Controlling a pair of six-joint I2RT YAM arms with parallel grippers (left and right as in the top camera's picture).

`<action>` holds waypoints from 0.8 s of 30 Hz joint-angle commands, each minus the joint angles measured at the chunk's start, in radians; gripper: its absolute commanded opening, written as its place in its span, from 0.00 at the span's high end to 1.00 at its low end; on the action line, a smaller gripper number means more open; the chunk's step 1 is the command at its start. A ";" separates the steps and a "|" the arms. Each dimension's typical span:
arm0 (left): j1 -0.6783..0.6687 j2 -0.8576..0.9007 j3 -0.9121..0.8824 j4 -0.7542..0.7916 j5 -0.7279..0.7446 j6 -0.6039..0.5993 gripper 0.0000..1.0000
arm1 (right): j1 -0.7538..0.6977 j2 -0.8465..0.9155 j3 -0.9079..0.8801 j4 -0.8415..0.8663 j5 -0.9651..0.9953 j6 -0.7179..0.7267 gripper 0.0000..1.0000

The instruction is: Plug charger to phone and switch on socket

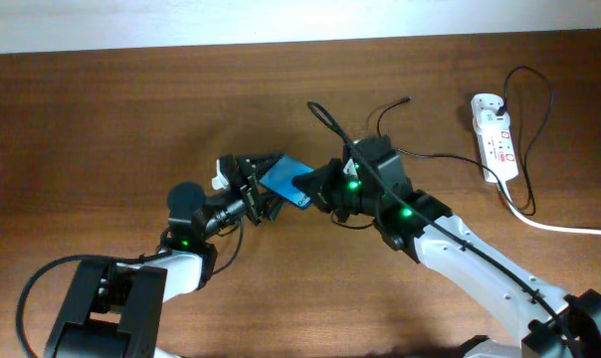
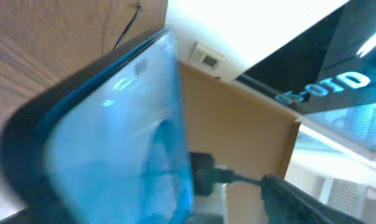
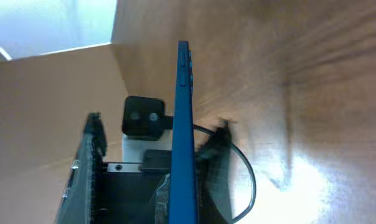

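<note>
At counter [image 1: 101, 109] centre, right gripper pinches slim blue-screened phone [image 1: 284, 176]; thin black charger plug [image 2: 203, 174] sits at edge facing right gripper [image 1: 320, 185].

Overhead: ends of the blue-screened black-edged smartphone [image 1: 284, 176] sit under the left gripper [image 1: 249, 194] and right gripper [image 1: 318, 184]; right gripper's fingers pinched shut on it, left gripper's open. Left wrist: smartphone blurred, bottom cropped; small black plug tip [image 2: 203, 174] seating unclear. White power strip [image 1: 495, 134] switches too small.
</note>
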 commanded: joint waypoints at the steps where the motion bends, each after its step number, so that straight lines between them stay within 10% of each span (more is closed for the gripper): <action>1: 0.002 -0.010 0.013 0.003 -0.071 0.003 0.34 | 0.006 -0.004 0.002 0.007 -0.018 0.068 0.96; 6: 0.002 -0.010 0.013 -0.004 -0.090 -0.003 0.57 | 0.006 -0.004 0.002 0.008 -0.024 0.105 0.96; 24: -0.026 -0.010 0.013 0.026 0.074 -0.072 0.92 | 0.006 -0.004 0.002 0.006 0.066 0.073 0.95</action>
